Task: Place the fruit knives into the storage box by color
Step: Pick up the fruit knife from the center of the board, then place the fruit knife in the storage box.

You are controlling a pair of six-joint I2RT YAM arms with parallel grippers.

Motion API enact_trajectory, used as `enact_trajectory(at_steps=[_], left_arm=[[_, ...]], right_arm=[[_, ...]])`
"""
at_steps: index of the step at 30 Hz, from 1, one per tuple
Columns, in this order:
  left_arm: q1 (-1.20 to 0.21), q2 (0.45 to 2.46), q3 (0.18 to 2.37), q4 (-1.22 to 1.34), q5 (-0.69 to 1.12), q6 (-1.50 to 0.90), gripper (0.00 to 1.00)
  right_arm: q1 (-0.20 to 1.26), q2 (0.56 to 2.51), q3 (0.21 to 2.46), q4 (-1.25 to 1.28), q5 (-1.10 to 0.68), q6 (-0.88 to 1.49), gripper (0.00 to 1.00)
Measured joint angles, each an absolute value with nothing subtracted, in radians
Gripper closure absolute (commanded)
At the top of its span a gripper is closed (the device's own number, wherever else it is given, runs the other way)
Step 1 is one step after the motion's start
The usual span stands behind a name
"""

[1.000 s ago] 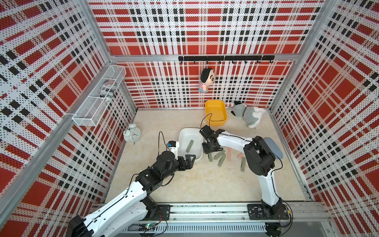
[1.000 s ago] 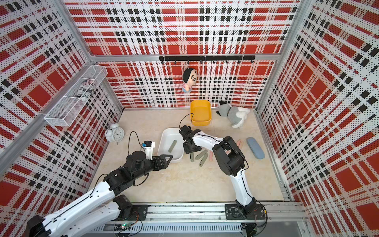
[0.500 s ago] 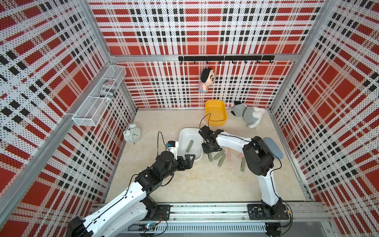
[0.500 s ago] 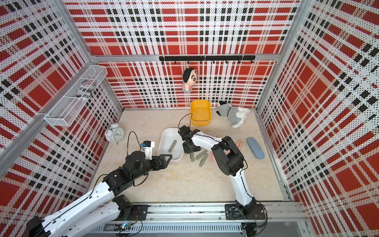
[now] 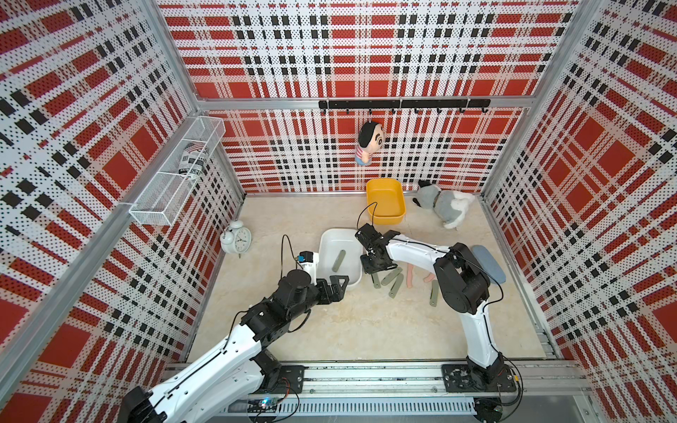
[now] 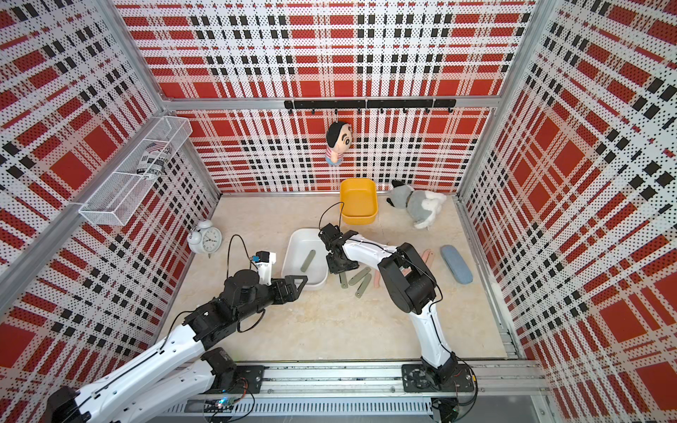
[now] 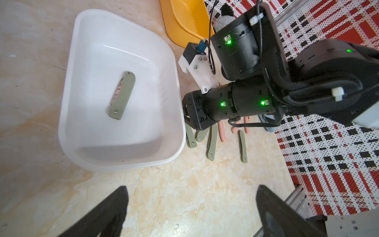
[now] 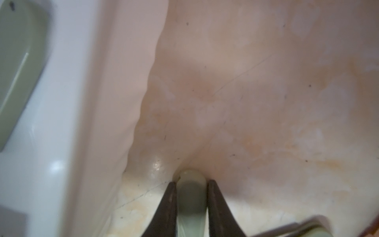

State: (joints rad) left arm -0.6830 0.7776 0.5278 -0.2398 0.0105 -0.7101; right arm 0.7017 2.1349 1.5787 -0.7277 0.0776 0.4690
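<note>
**Right claw** (image 8: 191, 183): pinching the rounded end of a green knife (image 8: 191, 209) across its narrow sides. The knife sits low at the table (image 5: 329, 329), just beside the outer wall of the white box (image 5: 339, 231).

**Left claw** (image 7: 190, 190): spread wide, empty, hovering near that box's corner.

**Stock:** a second green knife (image 7: 122, 95) lies inside the white box. Loose green knives (image 7: 212, 143) and pink knives (image 7: 222, 131) remain on the table. The yellow box (image 5: 397, 216) appears empty.

**Recommendation:** confirm a firm pinch, lift straight up to clear the rim, and release low inside.

**Writing:** the print on the can (image 5: 192, 163) in the wall basket (image 5: 154, 205) is illegible. No brand is readable elsewhere.
</note>
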Motion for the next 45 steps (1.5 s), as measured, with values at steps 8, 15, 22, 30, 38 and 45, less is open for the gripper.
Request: enact_trajectory(at_steps=[8,15,22,30,38,45], left_arm=[[-0.679,0.787,0.528,-0.24,0.01,-0.709,0.01],[-0.675,0.815,0.53,-0.24,0.011,-0.706,0.01],[-0.673,0.879,0.581,-0.231,0.017,-0.69,0.01],[-0.673,1.018,0.701,-0.2,0.023,-0.658,0.01],[-0.661,1.111,0.826,-0.192,0.022,-0.612,0.01],[-0.556,1.091,0.807,-0.212,0.056,-0.587,0.01]], right_arm=[[0.66,2.117,1.578,-0.728,0.027,0.469,0.8],[0.633,2.077,1.584,-0.739,0.014,0.463,0.8],[0.624,2.056,1.629,-0.764,0.012,0.452,0.81],[0.61,2.029,1.722,-0.819,0.019,0.427,0.81],[0.599,2.03,1.89,-0.892,0.02,0.401,0.82],[0.61,2.069,2.083,-0.934,0.003,0.391,0.82]])
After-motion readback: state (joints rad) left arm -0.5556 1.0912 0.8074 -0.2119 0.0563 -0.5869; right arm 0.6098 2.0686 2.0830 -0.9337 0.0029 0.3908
